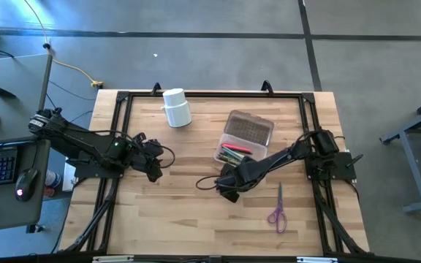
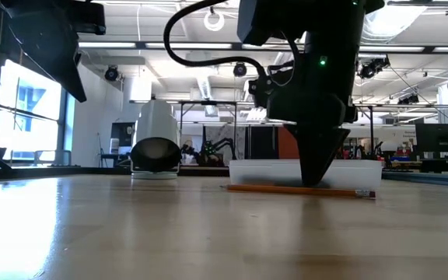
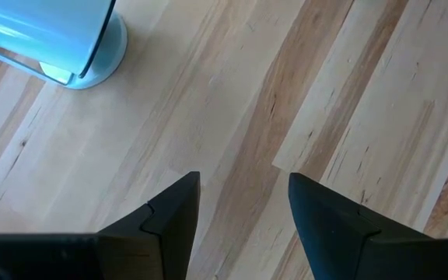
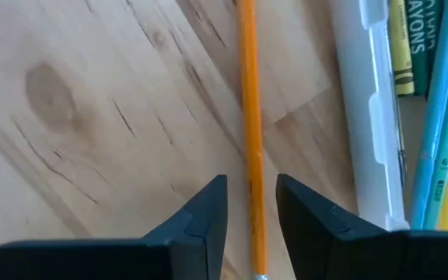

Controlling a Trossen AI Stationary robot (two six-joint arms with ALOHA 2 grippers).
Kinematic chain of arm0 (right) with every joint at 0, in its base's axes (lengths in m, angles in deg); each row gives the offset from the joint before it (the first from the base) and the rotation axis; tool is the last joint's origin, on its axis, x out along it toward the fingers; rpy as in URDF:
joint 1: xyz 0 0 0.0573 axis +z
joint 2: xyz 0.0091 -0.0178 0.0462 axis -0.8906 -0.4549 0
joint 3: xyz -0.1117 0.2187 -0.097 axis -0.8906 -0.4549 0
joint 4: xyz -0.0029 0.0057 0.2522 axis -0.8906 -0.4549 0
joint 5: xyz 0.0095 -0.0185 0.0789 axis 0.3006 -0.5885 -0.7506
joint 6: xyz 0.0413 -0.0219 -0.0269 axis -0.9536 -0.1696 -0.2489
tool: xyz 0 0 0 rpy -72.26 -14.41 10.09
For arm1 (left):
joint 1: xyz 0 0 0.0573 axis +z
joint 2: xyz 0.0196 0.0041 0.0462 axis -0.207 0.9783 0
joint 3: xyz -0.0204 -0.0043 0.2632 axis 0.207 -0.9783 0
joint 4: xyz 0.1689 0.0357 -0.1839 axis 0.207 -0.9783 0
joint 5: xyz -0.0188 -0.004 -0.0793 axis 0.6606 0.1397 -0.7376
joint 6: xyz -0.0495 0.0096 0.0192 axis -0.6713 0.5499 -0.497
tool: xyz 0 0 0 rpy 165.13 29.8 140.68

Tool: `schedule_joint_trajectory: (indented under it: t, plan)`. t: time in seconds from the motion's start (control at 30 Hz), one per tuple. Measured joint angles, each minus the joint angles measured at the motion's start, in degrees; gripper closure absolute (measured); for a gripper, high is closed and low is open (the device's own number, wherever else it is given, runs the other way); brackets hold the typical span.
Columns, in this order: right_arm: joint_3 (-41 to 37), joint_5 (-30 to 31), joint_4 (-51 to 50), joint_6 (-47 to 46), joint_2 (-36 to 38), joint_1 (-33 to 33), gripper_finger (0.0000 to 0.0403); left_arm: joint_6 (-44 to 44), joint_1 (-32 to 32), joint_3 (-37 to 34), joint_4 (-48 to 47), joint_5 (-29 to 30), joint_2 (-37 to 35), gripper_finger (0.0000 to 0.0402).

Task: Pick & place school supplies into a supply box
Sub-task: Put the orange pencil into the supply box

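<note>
My right gripper points down at the table near the supply box, open only a little. Its two fingers stand on either side of an orange pencil that lies flat on the wood; a thin gap shows on each side. In the low view the pencil stretches beneath the gripper, its eraser end toward the right. The clear box holds several pens and crayons. Purple-handled scissors lie flat toward the near edge. My left gripper hovers open at the table's left, over bare wood.
A white cylindrical object stands on its base near the far edge, also seen in the left wrist view and the low view. A black frame runs around the tabletop. Bare wood spans the middle and near part of the table.
</note>
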Motion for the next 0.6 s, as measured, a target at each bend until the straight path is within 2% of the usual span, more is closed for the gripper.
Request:
schedule_joint_trajectory:
  t: [0.33,0.6]
  plan:
    - [-0.13,1.21,0.32,1.07,-1.23,-0.09,0.0304,0.00,0.00,0.00,0.00,-0.02,0.00,0.0169]
    - [-4.42,-0.11,6.32,0.61,-1.06,-0.06,0.0307,-0.02,0.00,0.00,-0.02,-0.05,-0.02,0.0169]
